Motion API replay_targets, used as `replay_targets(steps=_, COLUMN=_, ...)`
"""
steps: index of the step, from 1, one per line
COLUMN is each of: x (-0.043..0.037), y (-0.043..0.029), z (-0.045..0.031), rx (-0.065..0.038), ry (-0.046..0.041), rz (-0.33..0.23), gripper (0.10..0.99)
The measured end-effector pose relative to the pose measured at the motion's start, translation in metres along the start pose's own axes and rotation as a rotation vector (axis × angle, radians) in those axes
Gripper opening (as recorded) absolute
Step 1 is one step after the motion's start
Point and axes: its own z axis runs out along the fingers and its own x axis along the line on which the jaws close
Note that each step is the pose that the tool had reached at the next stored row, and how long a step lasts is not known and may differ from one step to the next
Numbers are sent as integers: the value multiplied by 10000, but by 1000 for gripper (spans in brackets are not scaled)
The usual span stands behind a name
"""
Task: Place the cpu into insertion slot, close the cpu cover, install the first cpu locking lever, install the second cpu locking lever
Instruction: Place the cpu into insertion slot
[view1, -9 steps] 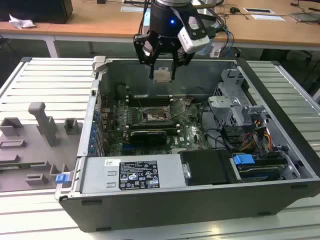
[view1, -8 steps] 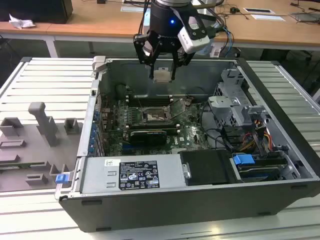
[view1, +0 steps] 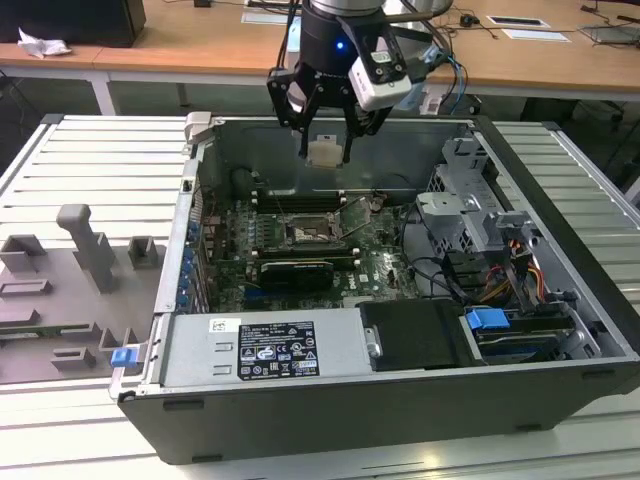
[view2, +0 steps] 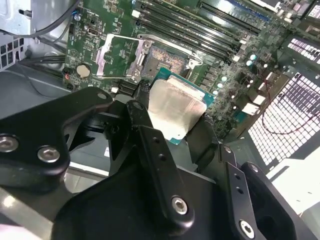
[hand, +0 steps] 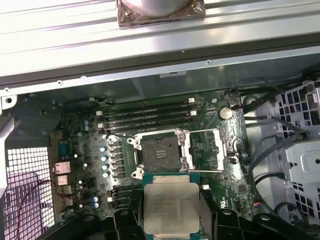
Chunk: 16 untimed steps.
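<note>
My gripper (view1: 324, 150) hangs above the open computer case, shut on the cpu (view1: 323, 152), a flat square chip with a dull silver top. In both wrist views the cpu (view2: 175, 107) (hand: 171, 207) sits between the black fingers (view2: 145, 125), held apart from and above the board. The insertion slot (hand: 161, 152) (view2: 162, 57) (view1: 305, 232) lies bare on the green board, a black square with a silver rim. The cpu cover (hand: 210, 150) (view2: 117, 57) is swung open, lying beside the slot. A thin wire lever (view2: 170, 42) runs along the slot's edge.
Long memory slots (hand: 147, 117) run beside the socket. A black graphics card (view1: 295, 270) lies in front of it in the exterior view. The power supply (view1: 265, 350), drive cage (view1: 465, 200) and cables (view1: 450, 270) crowd the case. Grey fixtures (view1: 90, 250) stand on the exterior view's left.
</note>
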Motion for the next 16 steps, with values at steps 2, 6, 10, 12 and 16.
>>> replay_targets(steps=2, x=0, y=-1, z=8, rx=1, ry=1, rz=0, gripper=541)
replay_targets(steps=6, x=-1, y=-2, z=20, rx=-5, ry=-30, rz=338, gripper=541)
replay_targets(steps=10, x=-1, y=-3, z=31, rx=-19, ry=-100, rz=1117, gripper=541)
replay_targets(steps=12, x=-1, y=-3, z=33, rx=-24, ry=-117, rz=1312, gripper=541)
replay_targets(steps=16, x=-1, y=-3, z=39, rx=-34, ry=-159, rz=1775, gripper=541)
